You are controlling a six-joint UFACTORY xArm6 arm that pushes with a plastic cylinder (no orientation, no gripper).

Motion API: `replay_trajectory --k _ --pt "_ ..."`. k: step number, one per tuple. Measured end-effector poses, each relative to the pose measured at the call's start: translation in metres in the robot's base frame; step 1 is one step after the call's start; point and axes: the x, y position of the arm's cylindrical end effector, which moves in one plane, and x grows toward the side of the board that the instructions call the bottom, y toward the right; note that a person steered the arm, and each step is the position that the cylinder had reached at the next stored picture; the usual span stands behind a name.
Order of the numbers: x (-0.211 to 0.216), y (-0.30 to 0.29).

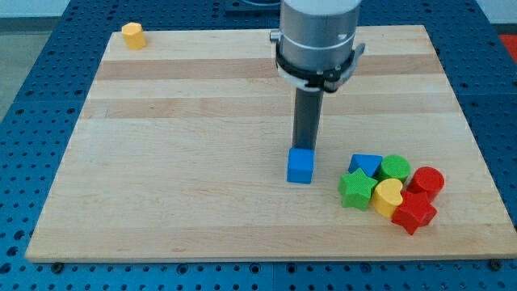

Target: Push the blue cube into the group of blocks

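Wooden table [202,121] on blue perforated base [32,121].

Blue cube [300,166] right of centre, in lower half of view. Upright, flat on table.

Rod descends from grey cylindrical arm housing [317,36] at view's top. My tip [305,149] directly behind blue cube, at its top edge as seen; touching or just beside, cannot tell which. No hand on this rig, only the rod; nothing grasped, nothing to open or clench.

Group of blocks at view's lower right: green star [356,188], blue triangular block [367,164], green rounded block [395,168], red cylinder [427,181], yellow heart-like block [388,196], red star [414,212]. All packed touching or nearly so. Blue cube apart from group, clear gap to green star, the nearest member.

Yellow block [133,35] alone at view's top left corner, well apart, not relevant.

Step in hand, by judgement: positioning for the push; cube not yet joined to group.

Next move calls for: tip on cube's left face, not behind it. From present position a push drives cube toward view's bottom, not toward group. Go round to view's left of cube, then push right and slightly down toward green star.

Risk: off-centre contact spins cube or slips past it.
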Motion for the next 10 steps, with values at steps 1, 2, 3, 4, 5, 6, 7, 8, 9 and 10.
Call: replay_trajectory --k 1,2,3,4,5,6,7,8,9,10 --pt "0.009 -0.017" --pt "0.009 -0.071" --pt "0.041 -0.096" --pt "0.052 -0.094" --pt "0.051 -0.084" --pt "0.051 -0.034" --pt "0.050 0.017" --pt "0.048 0.030" --pt "0.048 0.025" --pt "0.046 -0.061"
